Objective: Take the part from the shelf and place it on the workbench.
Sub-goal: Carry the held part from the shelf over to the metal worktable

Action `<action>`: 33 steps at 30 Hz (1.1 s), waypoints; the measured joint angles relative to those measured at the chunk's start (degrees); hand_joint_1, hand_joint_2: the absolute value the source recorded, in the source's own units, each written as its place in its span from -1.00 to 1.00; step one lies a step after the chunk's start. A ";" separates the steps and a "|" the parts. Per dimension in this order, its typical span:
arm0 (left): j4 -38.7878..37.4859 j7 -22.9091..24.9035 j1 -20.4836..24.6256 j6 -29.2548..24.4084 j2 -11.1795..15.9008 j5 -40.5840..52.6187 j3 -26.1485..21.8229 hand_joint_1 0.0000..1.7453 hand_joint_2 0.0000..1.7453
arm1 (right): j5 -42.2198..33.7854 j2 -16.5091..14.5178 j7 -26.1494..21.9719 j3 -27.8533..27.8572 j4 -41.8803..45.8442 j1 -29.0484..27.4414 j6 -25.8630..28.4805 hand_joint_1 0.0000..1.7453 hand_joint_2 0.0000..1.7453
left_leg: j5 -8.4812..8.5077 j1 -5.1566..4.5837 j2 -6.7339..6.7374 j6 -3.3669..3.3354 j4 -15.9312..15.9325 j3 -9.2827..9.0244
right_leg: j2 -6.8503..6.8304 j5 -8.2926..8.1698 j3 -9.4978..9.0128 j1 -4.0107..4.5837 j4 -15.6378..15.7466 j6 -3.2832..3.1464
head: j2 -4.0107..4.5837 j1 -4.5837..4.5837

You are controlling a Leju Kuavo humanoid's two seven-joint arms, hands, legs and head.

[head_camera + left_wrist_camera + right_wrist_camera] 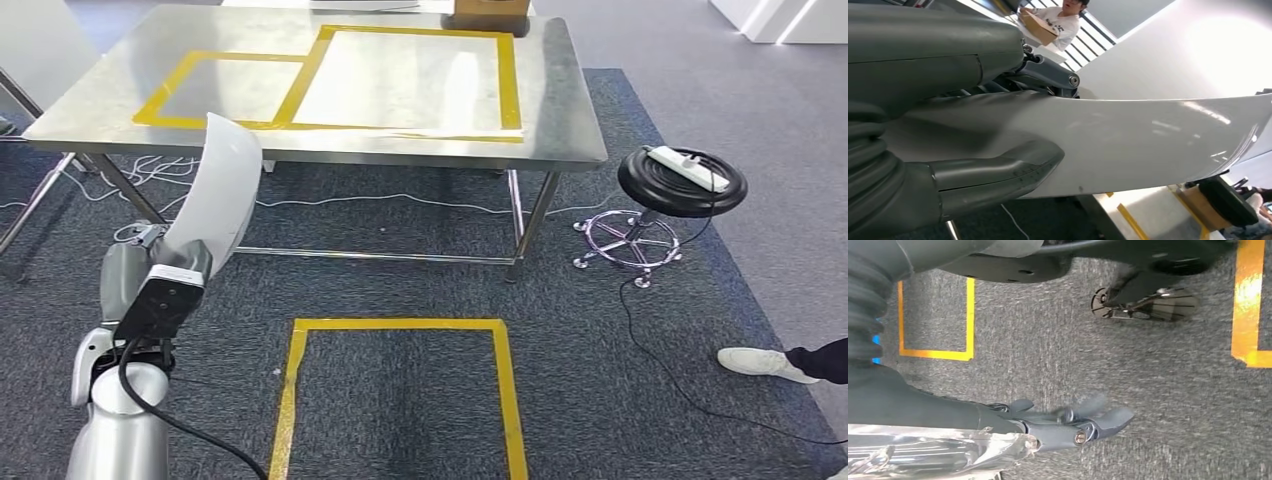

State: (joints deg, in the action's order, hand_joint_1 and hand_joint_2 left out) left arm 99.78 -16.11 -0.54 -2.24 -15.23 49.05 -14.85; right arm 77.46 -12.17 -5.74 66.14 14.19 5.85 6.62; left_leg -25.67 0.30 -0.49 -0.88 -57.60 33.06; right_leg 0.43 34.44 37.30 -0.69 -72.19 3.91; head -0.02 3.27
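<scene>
The part is a white curved panel that stands up from my left hand at the lower left of the head view, short of the workbench. In the left wrist view my thumb and fingers clamp the panel from both sides. The workbench is a steel table ahead, marked with two yellow tape rectangles. My right hand hangs over the grey carpet, its fingers stretched out with nothing in them.
A black stool carrying a white power strip stands right of the table. A yellow tape square marks the carpet in front of me. A person's shoe is at the right. Cables lie under the table, and a cardboard box sits at its far edge.
</scene>
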 joint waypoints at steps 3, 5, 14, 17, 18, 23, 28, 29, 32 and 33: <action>0.00 0.00 -0.02 -0.02 0.00 -0.11 -0.09 1.00 1.00 | 0.07 0.00 0.01 0.00 0.00 -0.15 -0.01 -1.00 1.00 | -1.17 -0.41 -0.22 -0.16 0.00 -1.54 | 0.01 -2.42 2.82 0.38 -0.81 -0.75 | 0.00 -0.01; -0.01 0.00 -0.01 -0.02 0.00 -0.21 -0.09 1.00 1.00 | 0.07 0.01 0.02 0.00 0.00 -0.16 0.01 -1.00 1.00 | -2.14 -0.62 -0.28 -0.03 0.01 -3.03 | 0.00 -7.78 0.45 0.88 6.77 -1.71 | 0.00 0.00; 0.17 -0.01 -0.04 -0.03 0.05 -0.39 -0.15 1.00 1.00 | 0.07 -0.11 0.26 0.02 0.00 0.04 0.17 -1.00 1.00 | -6.88 -0.64 -0.16 2.80 -7.58 -0.65 | 0.08 -9.44 -4.10 0.70 13.95 -3.75 | 0.00 0.60; 0.17 0.00 -0.08 -0.03 0.07 -0.41 -0.24 1.00 1.00 | 0.07 -0.11 0.27 0.02 0.00 -0.10 0.17 -1.00 1.00 | -8.84 -0.29 -0.14 3.38 -15.08 5.53 | 0.07 -8.61 -4.78 0.52 13.97 -3.70 | 0.00 0.68; 0.17 0.00 -0.09 -0.02 0.07 -0.42 -0.27 1.00 1.00 | 0.07 -0.11 0.28 0.02 0.00 -0.18 0.17 -1.00 1.00 | -7.15 -0.22 -0.13 3.47 -14.02 5.85 | 0.09 -8.27 -5.22 0.42 13.97 -3.61 | 0.00 0.68; 0.16 0.00 -0.11 0.00 0.06 -0.44 -0.29 1.00 1.00 | 0.07 -0.11 0.27 0.02 0.02 -0.09 0.18 -1.00 1.00 | 0.79 -0.10 0.30 2.97 0.02 1.51 | 0.29 -6.53 -7.07 0.30 13.88 -2.10 | -0.01 0.77; 0.17 0.00 -0.19 -0.01 0.02 -0.44 -0.34 1.00 1.00 | 0.09 -0.11 0.30 0.02 0.02 -0.13 0.17 -1.00 1.00 | 0.79 0.01 0.03 1.08 0.24 0.74 | 0.14 -5.81 -7.43 0.37 13.64 -1.03 | -0.02 0.49; 0.17 0.00 -0.19 -0.01 0.02 -0.44 -0.34 1.00 1.00 | 0.09 -0.11 0.30 0.02 0.02 -0.13 0.17 -1.00 1.00 | 0.79 0.01 0.03 1.08 0.24 0.74 | 0.14 -5.81 -7.43 0.37 13.64 -1.03 | -0.02 0.49; 0.18 0.00 -0.19 -0.02 0.01 -0.45 -0.32 1.00 1.00 | 0.08 -0.11 0.29 0.02 0.02 -0.07 0.18 -1.00 1.00 | 0.67 0.03 0.08 0.89 0.26 0.51 | 0.09 -5.49 -7.29 0.36 12.94 -0.88 | -0.02 0.47; 0.19 0.00 -0.19 -0.03 0.00 -0.45 -0.30 1.00 1.00 | 0.08 -0.11 0.28 0.02 0.02 0.00 0.19 -1.00 1.00 | 0.51 0.03 0.12 0.67 0.28 0.27 | 0.05 -4.65 -6.39 0.37 11.03 -0.72 | -0.02 0.36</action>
State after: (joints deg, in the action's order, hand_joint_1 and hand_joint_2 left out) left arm 99.96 -16.11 -0.73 -2.27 -15.23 48.59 -15.15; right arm 77.54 -12.28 -5.46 66.16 14.21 5.85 6.81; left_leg -25.16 0.33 -0.38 -0.21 -57.33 33.33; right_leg 0.48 29.80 30.91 -0.32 -61.16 3.19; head -0.04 3.63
